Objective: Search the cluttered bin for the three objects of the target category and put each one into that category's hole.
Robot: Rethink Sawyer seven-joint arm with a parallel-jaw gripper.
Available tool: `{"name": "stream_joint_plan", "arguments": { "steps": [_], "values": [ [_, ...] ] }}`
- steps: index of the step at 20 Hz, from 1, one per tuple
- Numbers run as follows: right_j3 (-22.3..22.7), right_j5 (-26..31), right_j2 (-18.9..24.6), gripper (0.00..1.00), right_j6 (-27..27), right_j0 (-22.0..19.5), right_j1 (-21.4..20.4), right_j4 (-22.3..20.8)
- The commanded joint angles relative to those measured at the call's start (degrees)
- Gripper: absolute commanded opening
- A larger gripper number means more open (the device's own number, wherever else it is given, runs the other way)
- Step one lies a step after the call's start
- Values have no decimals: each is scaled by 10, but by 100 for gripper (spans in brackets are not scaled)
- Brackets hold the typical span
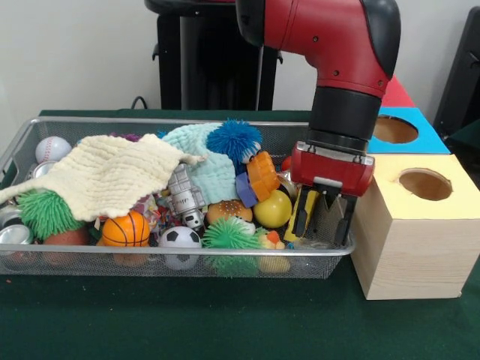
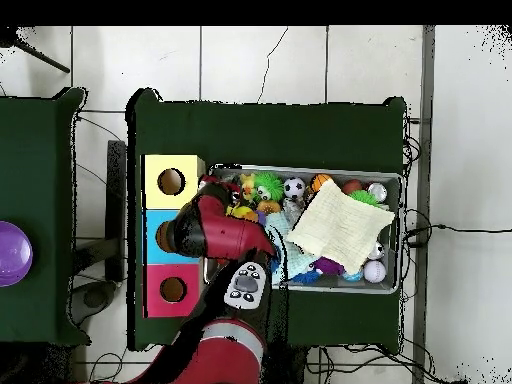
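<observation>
The wire mesh bin (image 1: 187, 255) lies on the green table, full of toys; it also shows in the overhead view (image 2: 320, 168). My gripper (image 1: 324, 219) hangs down inside the bin's right end, next to the yellow ball (image 1: 273, 208). Its black fingers (image 1: 302, 214) stand apart and it is open, with nothing clearly between them. I cannot make out any clear wrinkly plastic item in either view; they are hidden among or under the clutter. In the overhead view the arm (image 2: 215, 232) covers the gripper.
A wooden box with a yellow top and hole (image 1: 424, 184) stands right of the bin; behind it are a blue-topped hole (image 1: 395, 129) and a red top (image 1: 397, 94). A cream cloth (image 1: 105, 176) covers the bin's left half. Metal cans (image 1: 15, 234) lie far left.
</observation>
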Motion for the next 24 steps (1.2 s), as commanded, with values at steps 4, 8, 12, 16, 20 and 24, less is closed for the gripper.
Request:
{"name": "stream_joint_plan", "arguments": {
  "steps": [4, 8, 12, 16, 20, 24],
  "values": [
    [-46, 24, 25, 100, 61, -39, 59, -2],
    [-46, 43, 29, 100, 61, -41, 57, 1],
    [-30, 70, 27, 100, 63, -38, 43, 4],
    [0, 111, 50, 100, 65, -49, 20, -1],
    [5, 136, 68, 100, 64, -51, 15, -2],
    [-2, 175, 102, 100, 59, -63, 15, 1]
  ]
}}
